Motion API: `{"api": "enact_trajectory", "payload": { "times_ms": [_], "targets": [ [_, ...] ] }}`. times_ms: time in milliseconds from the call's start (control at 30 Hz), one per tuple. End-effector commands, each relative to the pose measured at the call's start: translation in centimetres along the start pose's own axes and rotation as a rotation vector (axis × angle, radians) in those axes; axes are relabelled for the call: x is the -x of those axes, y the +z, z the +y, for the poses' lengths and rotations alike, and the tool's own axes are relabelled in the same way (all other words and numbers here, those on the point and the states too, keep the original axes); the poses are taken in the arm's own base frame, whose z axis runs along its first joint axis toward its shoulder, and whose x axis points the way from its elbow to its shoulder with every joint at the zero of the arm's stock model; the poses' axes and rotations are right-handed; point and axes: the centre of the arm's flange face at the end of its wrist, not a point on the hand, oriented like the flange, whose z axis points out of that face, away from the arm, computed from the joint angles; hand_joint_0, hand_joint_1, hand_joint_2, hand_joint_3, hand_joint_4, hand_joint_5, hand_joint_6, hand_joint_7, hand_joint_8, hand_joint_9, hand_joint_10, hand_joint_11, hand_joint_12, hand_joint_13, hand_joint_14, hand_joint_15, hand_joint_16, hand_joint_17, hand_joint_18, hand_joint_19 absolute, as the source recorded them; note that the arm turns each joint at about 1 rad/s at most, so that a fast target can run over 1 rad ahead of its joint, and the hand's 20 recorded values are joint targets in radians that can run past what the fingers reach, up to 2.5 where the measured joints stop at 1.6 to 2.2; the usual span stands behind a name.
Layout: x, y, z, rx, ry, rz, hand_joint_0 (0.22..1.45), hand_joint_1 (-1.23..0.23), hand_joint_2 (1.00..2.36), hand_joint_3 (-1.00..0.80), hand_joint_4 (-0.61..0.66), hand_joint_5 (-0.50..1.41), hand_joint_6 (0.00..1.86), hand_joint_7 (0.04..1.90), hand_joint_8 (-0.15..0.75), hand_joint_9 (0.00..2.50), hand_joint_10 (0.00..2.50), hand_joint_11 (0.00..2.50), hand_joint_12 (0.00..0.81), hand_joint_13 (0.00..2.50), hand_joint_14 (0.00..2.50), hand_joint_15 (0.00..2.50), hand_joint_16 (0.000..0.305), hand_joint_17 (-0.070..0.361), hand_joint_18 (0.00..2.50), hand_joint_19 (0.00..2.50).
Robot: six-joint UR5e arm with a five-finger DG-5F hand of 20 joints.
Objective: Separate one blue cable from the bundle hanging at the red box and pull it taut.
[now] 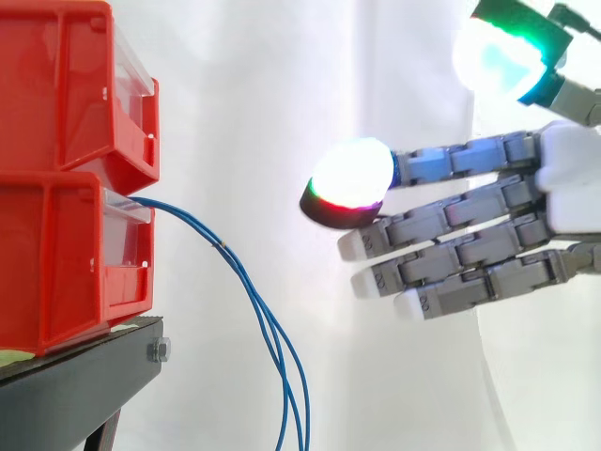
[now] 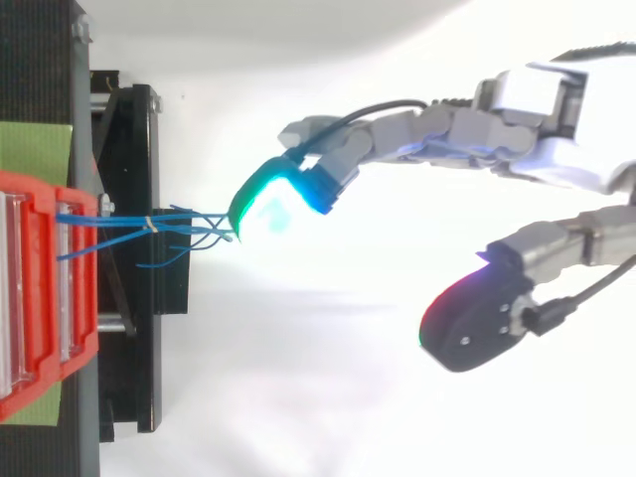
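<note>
Several thin blue cables leave the front of the lower red box and hang down in a loose bundle past the stand's edge. From above, the blue cables are tied together with a small band near the red box. My hand reaches in from the right, open, its fingers straight and pointing at the box. A gap separates the foremost glowing fingertip from the cables. In the top view my hand has its green-glowing pad just beside the cables' fanned ends. It holds nothing.
A second red box is stacked on the lower one. Both rest on the black stand, whose frame juts out under the cables. A white curtain hangs behind.
</note>
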Motion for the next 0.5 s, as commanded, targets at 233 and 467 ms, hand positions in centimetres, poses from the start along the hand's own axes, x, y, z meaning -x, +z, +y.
{"api": "enact_trajectory", "payload": {
  "times_ms": [233, 467],
  "targets": [
    [-1.4, 1.3, -1.3, 0.003, -0.028, -0.1, 0.5, -0.61, 1.0, -0.49, 0.17, -0.23, 0.5, 0.59, 0.12, 0.01, 0.0, 0.0, 0.317, 0.15, 0.0, 0.0, 0.047, 0.105, 0.05, 0.11],
    [-2.1, 2.1, -4.0, -0.013, -0.021, -0.115, 0.5, -0.61, 1.0, -0.49, 0.18, -0.22, 0.5, 0.6, 0.128, 0.02, 0.0, 0.0, 0.316, 0.19, 0.0, 0.0, 0.047, 0.105, 0.08, 0.13]
  ]
}}
